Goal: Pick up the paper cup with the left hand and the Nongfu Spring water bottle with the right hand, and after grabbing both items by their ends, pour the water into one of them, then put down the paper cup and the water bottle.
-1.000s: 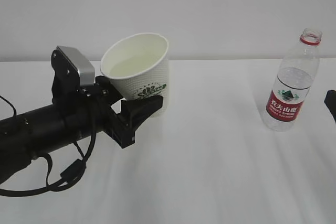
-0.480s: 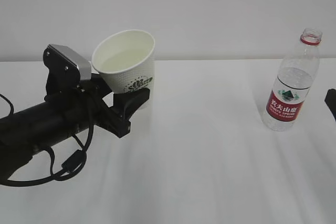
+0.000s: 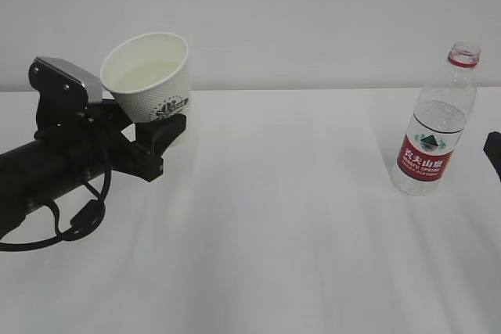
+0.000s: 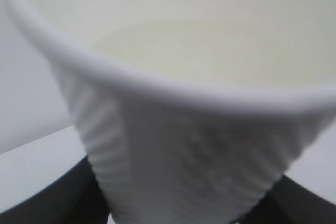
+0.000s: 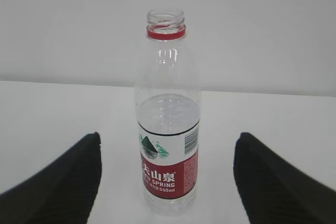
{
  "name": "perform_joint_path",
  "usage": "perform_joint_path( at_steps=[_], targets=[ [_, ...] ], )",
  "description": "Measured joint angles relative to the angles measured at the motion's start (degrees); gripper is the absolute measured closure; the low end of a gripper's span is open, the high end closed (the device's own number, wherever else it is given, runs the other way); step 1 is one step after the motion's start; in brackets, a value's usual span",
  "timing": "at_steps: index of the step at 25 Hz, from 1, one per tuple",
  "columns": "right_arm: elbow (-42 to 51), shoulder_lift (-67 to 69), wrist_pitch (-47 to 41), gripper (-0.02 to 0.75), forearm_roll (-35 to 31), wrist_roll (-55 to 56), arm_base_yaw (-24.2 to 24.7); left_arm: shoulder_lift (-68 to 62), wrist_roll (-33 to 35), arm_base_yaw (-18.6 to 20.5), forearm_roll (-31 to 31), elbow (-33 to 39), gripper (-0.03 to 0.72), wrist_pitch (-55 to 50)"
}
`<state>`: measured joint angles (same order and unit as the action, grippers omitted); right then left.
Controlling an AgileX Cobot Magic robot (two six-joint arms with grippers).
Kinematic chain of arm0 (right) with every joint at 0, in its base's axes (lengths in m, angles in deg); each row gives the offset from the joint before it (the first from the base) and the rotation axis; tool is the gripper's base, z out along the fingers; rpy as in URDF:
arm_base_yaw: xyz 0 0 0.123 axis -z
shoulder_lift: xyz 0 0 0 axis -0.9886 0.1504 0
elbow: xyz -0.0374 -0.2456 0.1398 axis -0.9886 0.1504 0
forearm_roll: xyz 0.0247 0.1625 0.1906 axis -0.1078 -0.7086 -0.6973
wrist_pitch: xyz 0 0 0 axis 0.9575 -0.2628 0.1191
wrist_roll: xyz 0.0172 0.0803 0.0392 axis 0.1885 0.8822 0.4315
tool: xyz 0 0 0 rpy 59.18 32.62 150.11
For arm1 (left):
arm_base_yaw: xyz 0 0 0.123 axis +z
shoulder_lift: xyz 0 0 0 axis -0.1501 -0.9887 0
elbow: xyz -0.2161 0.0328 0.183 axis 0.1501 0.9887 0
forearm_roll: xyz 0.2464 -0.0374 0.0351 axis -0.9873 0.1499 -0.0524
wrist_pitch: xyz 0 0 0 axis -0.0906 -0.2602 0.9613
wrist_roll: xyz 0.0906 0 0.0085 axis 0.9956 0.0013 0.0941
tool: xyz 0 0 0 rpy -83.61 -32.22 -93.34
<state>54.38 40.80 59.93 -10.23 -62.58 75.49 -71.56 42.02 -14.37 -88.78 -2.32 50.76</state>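
The white paper cup (image 3: 149, 76) with a dark green logo is tilted, its mouth turned toward the exterior camera, and pale water (image 3: 145, 74) shows inside. My left gripper (image 3: 160, 127) is shut on the cup's lower part, one black finger on each side. The left wrist view is filled by the cup (image 4: 199, 129) and its water (image 4: 210, 45), with the left gripper (image 4: 178, 208) at the cup's base. The Nongfu Spring water bottle (image 3: 437, 127) stands upright and uncapped at the right. In the right wrist view, my right gripper (image 5: 167, 142) is open, and the bottle (image 5: 168, 145) stands just beyond its fingertips, untouched.
A white table (image 3: 297, 232) runs from the left arm to the bottle, with a plain white wall behind it. Only a black tip of the right gripper (image 3: 493, 152) shows at the right edge of the exterior view.
My left arm has carried the cup leftward and away from the exterior camera. The bottle and the right gripper have stayed where they were.
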Motion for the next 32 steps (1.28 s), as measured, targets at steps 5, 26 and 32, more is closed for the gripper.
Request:
perform_joint_path(
  at_steps=[5,26,32],
  targets=[
    [0.0,0.0,0.0,0.146,0.7,0.3,0.0,0.0,0.0,3.2,0.0,0.0,0.23,-0.1],
    [0.0,0.0,0.0,0.147,1.1,0.5,0.0,0.0,0.0,15.8,1.9,0.0,0.23,-2.9],
    [0.0,0.0,0.0,0.147,1.1,0.6,0.0,0.0,0.0,19.1,3.8,0.0,0.23,-2.9]
  ],
)
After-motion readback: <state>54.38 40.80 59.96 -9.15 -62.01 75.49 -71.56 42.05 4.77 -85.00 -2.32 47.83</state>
